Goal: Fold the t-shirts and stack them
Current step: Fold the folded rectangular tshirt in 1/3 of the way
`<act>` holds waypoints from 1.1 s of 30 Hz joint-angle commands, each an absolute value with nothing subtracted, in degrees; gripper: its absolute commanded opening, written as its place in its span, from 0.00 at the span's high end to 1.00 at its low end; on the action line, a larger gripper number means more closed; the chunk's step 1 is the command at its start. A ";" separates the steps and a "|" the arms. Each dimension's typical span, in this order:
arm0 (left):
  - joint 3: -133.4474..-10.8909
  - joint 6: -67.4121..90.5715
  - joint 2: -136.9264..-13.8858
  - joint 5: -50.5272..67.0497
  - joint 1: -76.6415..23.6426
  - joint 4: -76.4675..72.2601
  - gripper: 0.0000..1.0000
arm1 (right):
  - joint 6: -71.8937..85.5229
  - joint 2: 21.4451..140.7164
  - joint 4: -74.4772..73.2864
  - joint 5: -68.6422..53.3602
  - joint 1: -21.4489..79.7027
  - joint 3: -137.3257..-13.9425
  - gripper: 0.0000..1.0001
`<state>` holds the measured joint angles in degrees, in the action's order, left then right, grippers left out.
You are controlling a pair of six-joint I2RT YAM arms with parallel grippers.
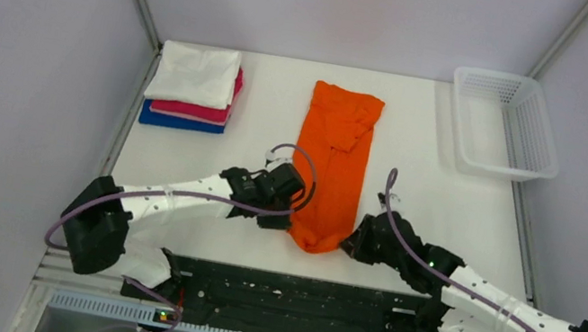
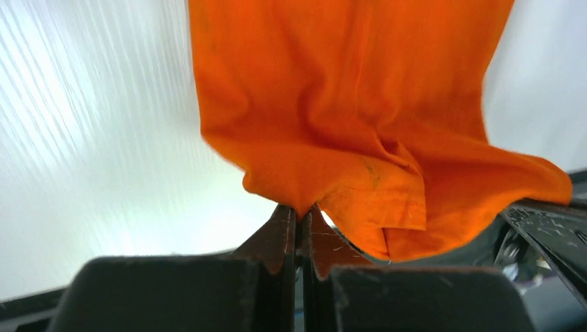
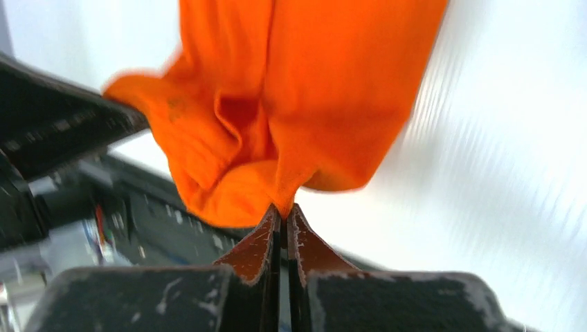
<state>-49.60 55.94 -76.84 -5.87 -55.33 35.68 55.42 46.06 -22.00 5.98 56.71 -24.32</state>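
Down at the near edge of the bench point(image 1: 429, 208), the left pincer point(image 2: 299, 213) is squeezed fully closed on the near left corner of the orange t-shirt point(image 1: 334, 164). The right pincer point(image 3: 282, 211) does the same thing on the near right corner. No gap shows between the fingers on either one, just cloth pinched at the tips. The hem bunches and droops a bit between them. From there the shirt runs away as a long narrow strip lying on the bench. Far left corner has the folded t-shirts point(image 1: 193, 84), white on pink-red on blue. Far right sits a white mesh basket point(image 1: 505, 126).
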 commanded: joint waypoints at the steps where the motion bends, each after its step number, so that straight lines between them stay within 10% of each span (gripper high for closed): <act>1: -58.12 50.78 -83.64 -8.24 -49.19 36.22 1.00 | 48.85 51.44 -13.26 11.04 47.41 -30.09 1.00; 26: -96.44 36.27 -117.62 3.86 -30.29 37.61 0.99 | 39.00 91.95 4.13 0.34 24.02 -52.17 1.00; 33: -100.96 34.98 -121.88 8.61 -27.63 36.08 0.68 | 42.13 98.14 7.97 -1.30 22.03 -55.68 0.87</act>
